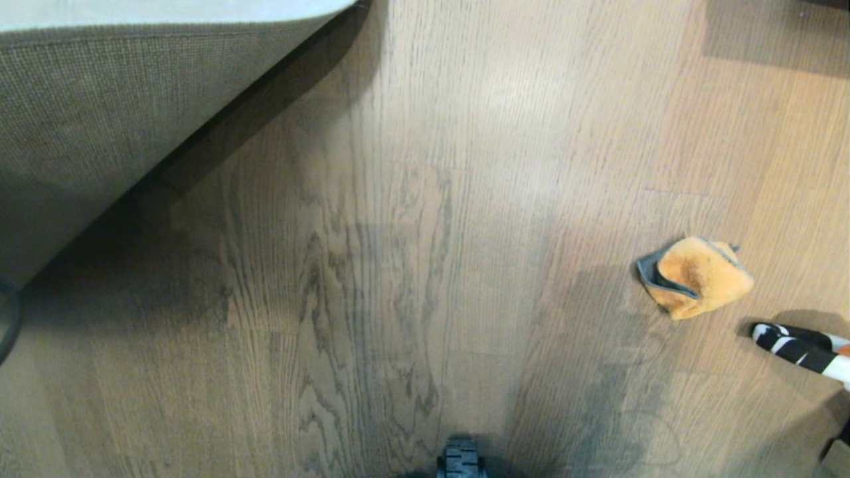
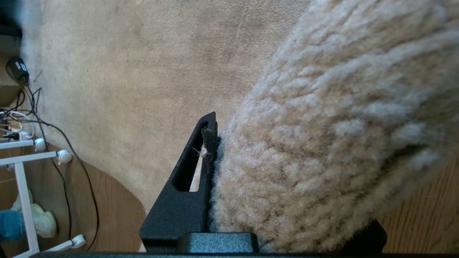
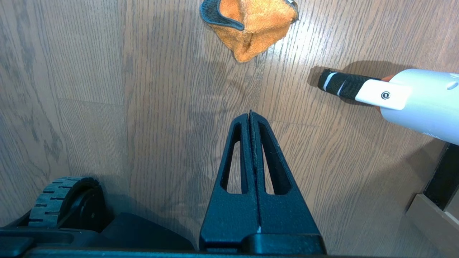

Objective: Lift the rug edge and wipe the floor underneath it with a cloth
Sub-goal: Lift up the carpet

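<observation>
The rug edge (image 1: 186, 113) is held up off the floor (image 1: 431, 232) at the far left, showing its coarse tan backing, with a dark shadow beneath it. Outside the head view, my left gripper (image 2: 251, 122) is shut on the rug's thick pile (image 2: 322, 143). One black finger (image 2: 179, 211) presses the pile and the other is hidden behind it. The orange cloth (image 1: 697, 275) lies crumpled on the floor at the right, untouched. My right gripper (image 3: 250, 114) is shut and empty, hovering short of the cloth (image 3: 251, 25).
A white tool with a black-and-white striped tip (image 1: 797, 345) lies on the floor right of the cloth. My base wheel (image 1: 459, 458) shows at the near edge. Cables (image 2: 53, 143) and a white rack's legs (image 2: 21, 179) stand beyond the flat part of the rug (image 2: 125, 71).
</observation>
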Robot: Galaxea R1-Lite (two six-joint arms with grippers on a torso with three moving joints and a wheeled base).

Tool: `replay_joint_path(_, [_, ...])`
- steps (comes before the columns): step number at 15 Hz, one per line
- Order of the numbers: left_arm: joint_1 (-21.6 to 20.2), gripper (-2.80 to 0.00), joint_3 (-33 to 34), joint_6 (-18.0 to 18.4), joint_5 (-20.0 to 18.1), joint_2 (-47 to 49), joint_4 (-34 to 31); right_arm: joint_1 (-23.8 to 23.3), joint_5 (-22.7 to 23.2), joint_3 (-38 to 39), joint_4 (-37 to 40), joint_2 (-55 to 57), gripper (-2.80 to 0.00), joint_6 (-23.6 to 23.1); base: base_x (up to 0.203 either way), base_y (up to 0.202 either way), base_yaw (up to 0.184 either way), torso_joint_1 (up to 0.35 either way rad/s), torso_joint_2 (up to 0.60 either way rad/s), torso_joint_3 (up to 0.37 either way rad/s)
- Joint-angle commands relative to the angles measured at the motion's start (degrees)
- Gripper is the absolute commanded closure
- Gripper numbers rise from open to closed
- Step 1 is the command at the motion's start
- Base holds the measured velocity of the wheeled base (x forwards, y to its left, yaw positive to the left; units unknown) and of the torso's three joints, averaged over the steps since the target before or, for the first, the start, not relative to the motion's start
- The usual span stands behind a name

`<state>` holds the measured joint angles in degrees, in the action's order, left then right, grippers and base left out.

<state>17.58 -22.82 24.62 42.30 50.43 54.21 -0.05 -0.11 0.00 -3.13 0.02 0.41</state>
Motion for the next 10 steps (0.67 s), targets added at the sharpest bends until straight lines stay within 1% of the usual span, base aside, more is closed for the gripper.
replay_joint_path(1, [0.0, 0.0, 0.06, 0.17, 0.24, -0.56, 0.35, -0.02, -0.02, 0.0, -0.03, 0.01, 0.0, 0.02, 0.0, 0.0, 0.0, 0.0, 0.0, 0.0])
replay_joint_path(10, [0.0, 0.0, 0.85, 0.08, 0.18, 0.0, 0.16, 0.05, 0.02, 0.0, -0.03, 0.06, 0.0, 0.02, 0.0, 0.0, 0.0, 0.0, 0.0, 0.0])
